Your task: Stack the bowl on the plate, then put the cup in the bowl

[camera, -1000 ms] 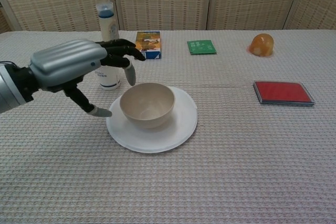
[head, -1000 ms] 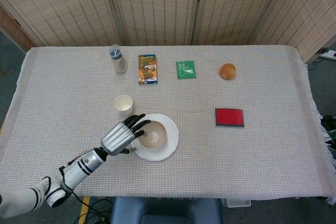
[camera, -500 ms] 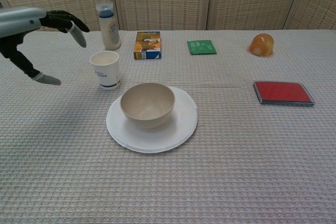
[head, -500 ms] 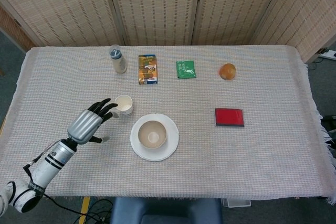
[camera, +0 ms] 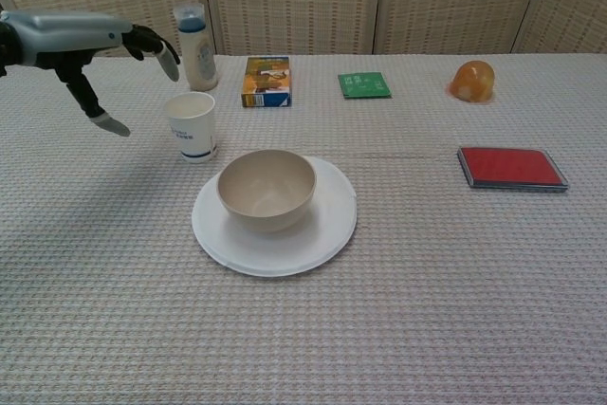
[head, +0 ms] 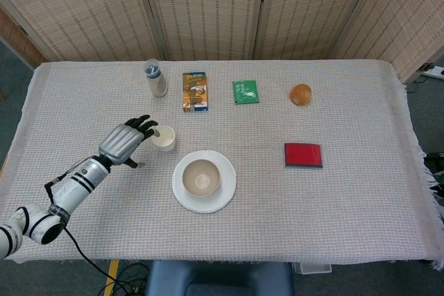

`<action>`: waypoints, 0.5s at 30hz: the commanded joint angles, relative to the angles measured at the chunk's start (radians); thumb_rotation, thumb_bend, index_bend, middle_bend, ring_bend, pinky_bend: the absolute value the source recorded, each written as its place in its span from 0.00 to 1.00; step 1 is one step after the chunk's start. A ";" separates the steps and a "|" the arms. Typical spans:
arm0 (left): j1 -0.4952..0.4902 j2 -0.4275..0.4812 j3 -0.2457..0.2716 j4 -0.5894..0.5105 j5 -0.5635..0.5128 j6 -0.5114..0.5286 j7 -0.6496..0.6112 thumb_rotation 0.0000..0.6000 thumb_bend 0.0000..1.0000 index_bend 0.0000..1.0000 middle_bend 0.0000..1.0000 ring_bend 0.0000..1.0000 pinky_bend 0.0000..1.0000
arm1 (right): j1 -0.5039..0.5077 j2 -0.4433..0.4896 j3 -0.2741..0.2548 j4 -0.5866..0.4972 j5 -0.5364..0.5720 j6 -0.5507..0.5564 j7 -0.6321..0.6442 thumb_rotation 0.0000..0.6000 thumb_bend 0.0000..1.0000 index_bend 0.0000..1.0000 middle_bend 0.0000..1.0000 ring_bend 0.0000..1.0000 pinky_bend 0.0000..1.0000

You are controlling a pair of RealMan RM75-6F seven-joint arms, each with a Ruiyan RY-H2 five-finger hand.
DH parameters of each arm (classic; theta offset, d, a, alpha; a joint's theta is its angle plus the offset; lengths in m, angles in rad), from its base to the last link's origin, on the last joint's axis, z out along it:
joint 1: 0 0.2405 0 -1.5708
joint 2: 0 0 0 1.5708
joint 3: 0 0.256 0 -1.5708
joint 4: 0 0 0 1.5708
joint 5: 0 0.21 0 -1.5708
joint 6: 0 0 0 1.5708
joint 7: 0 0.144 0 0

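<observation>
Nearest, the smooth, rounded beige bowl [camera: 266, 187] already sits on the flat white plate [camera: 327, 231], so the first step looks done and the cup is the step in hand. Just beyond, the white paper cup [camera: 193, 125] stands upright on the woven surface [camera: 427, 282] beside the plate. The left hand [head: 126, 141] hovers beside it, fingers [camera: 168, 61] apart and seemingly not touching, so closing around its thin wall comes next.

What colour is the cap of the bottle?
Blue, on the bottle; the chest view shows it best.
</observation>
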 commanded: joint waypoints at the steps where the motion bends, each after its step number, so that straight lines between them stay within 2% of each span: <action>1: -0.021 -0.012 -0.011 0.025 -0.008 -0.028 0.001 1.00 0.11 0.28 0.17 0.00 0.20 | 0.003 0.001 0.002 0.000 0.005 -0.008 0.000 1.00 0.21 0.00 0.04 0.00 0.00; 15: -0.144 -0.102 -0.034 0.180 -0.041 -0.196 0.006 1.00 0.11 0.30 0.16 0.00 0.20 | -0.003 0.003 0.018 0.014 0.045 -0.016 0.041 1.00 0.21 0.00 0.04 0.00 0.00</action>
